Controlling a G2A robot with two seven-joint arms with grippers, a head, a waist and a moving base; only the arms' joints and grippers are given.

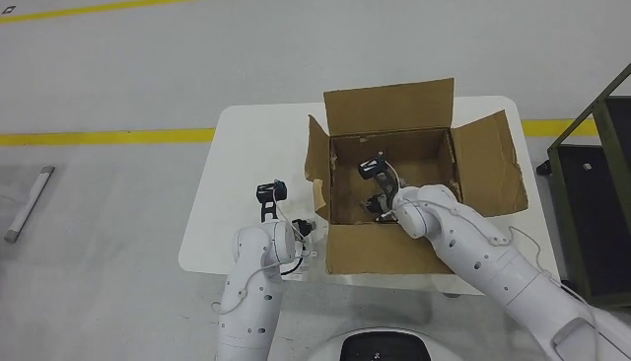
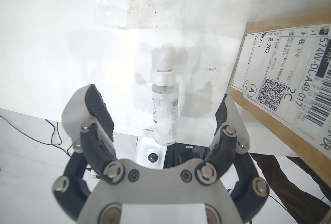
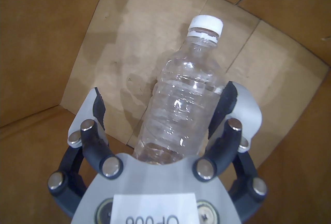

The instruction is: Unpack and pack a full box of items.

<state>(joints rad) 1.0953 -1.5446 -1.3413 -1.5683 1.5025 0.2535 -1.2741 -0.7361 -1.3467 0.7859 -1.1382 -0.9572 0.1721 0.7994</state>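
Right gripper is inside the box, jaws spread wide around the water bottle on the box floor, with nothing clamped. Risk: the bottle sits off-centre, nearer one pad, and looks smooth, so your closing could roll it or squeeze it out. The box walls crowd your wrist. Just outside the box's labelled wall, left gripper is wide open and empty, facing the spray bottle on the table.
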